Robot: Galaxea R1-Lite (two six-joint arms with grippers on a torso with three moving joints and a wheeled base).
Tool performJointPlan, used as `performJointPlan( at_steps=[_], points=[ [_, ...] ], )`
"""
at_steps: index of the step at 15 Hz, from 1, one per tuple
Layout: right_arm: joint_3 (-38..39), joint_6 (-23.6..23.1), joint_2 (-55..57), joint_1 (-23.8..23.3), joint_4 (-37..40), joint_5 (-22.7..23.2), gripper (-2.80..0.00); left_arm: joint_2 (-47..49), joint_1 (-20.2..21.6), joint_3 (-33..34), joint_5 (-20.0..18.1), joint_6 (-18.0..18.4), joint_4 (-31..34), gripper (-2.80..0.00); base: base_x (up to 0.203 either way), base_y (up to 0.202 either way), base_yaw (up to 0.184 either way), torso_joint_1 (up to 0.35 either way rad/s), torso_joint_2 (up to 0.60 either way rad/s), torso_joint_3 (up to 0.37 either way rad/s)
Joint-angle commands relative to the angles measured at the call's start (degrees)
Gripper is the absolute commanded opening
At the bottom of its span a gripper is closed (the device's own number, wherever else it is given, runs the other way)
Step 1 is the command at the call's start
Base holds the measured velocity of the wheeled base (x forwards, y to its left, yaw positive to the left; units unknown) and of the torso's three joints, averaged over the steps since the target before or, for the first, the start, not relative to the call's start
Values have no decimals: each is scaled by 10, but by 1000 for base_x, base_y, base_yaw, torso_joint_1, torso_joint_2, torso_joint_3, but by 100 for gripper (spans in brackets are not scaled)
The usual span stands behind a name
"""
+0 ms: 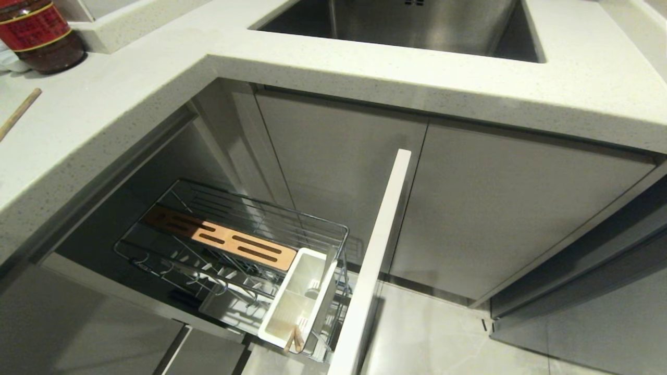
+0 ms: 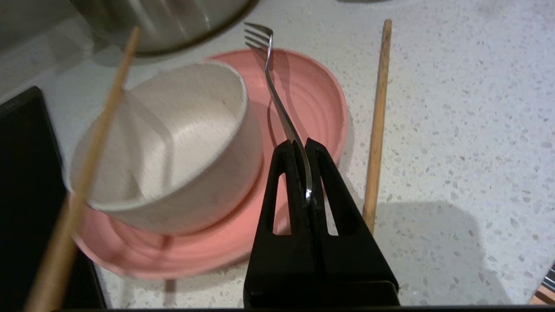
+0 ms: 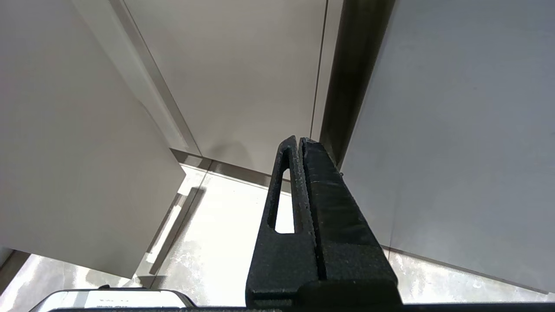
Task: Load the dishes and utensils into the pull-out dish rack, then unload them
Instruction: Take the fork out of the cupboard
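Observation:
My left gripper [image 2: 301, 145] is shut on the handle of the silver fork [image 2: 271, 82], which hangs over the pink plate [image 2: 316, 95] with its tines pointing toward the steel pot [image 2: 173, 26]. The off-white bowl [image 2: 173, 143] sits tilted on that plate. One chopstick [image 2: 377, 125] lies on the speckled counter beside the plate, and another chopstick [image 2: 93, 151] crosses in front of the bowl. The pull-out dish rack [image 1: 260, 213] stands open below the counter, showing its wooden strip [image 1: 219, 237], white caddy [image 1: 292, 302] and front panel [image 1: 375, 250]. My right gripper [image 3: 298, 141] is shut on nothing, near the cabinet fronts.
The steel sink [image 1: 406, 26] is set into the counter above the rack. A red-labelled jar [image 1: 39, 34] stands at the far left, with a chopstick [image 1: 20, 112] on the counter near it. Short wooden tips [image 1: 294, 339] stick out of the caddy. A black panel [image 2: 21, 195] borders the plate.

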Motion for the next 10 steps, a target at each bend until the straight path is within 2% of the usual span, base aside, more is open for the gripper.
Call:
performJointPlan(
  at_steps=[1, 10],
  points=[
    [15, 0, 0, 0, 0, 0, -280, 3, -3, 4, -16, -7, 3, -280, 0, 0, 0, 0, 0, 0],
    [15, 0, 0, 0, 0, 0, -280, -6, 1, 11, 1, -8, -2, -280, 0, 0, 0, 0, 0, 0]
  ],
)
